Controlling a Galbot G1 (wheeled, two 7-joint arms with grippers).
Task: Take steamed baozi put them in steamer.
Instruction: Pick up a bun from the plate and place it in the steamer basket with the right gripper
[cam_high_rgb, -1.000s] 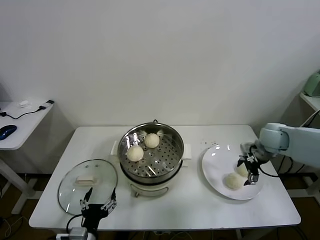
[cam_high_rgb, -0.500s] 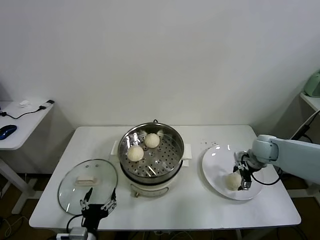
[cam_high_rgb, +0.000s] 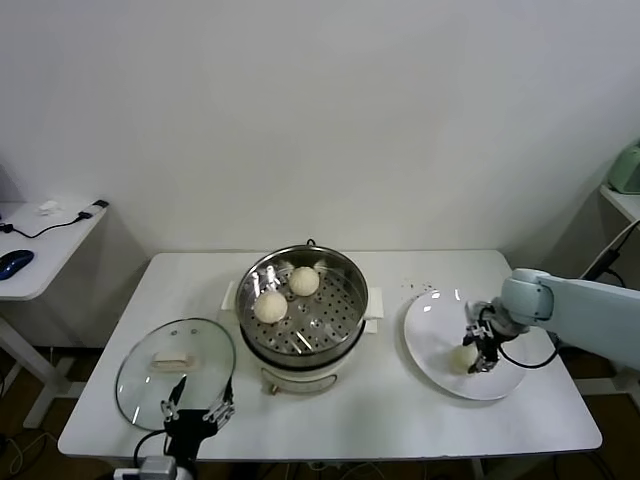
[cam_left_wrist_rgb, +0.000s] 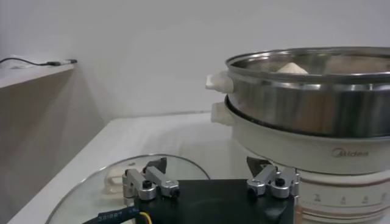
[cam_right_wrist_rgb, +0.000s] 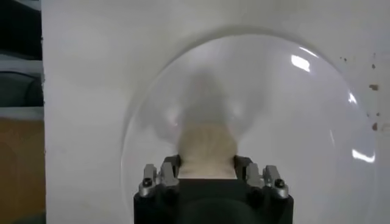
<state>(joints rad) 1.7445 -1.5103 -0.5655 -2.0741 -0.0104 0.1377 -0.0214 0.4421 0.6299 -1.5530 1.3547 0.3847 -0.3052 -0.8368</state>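
The steel steamer (cam_high_rgb: 350, 290) on its cream pot base holds two baozi (cam_high_rgb: 269, 306) (cam_high_rgb: 304, 281); it also shows in the left wrist view (cam_left_wrist_rgb: 304, 103). One baozi (cam_high_rgb: 460, 357) lies on the white plate (cam_high_rgb: 430, 330) at the right. My right gripper (cam_high_rgb: 476, 352) is low over the plate, its fingers pressed on both sides of that baozi (cam_right_wrist_rgb: 206, 146), which rests on the plate (cam_right_wrist_rgb: 292, 122). A fourth baozi is hidden. My left gripper (cam_high_rgb: 195, 405) is open and empty at the table's front edge, parked.
The glass lid (cam_high_rgb: 150, 385) with its cream handle lies flat at the front left, just beyond the left gripper (cam_left_wrist_rgb: 207, 173). A side desk with a mouse (cam_high_rgb: 14, 262) stands left. The table's right edge is close to the right of the plate.
My right gripper moved left across the plate and came down around the nearer baozi. The second plate baozi, seen a second ago, is now out of sight. The left arm has not moved.
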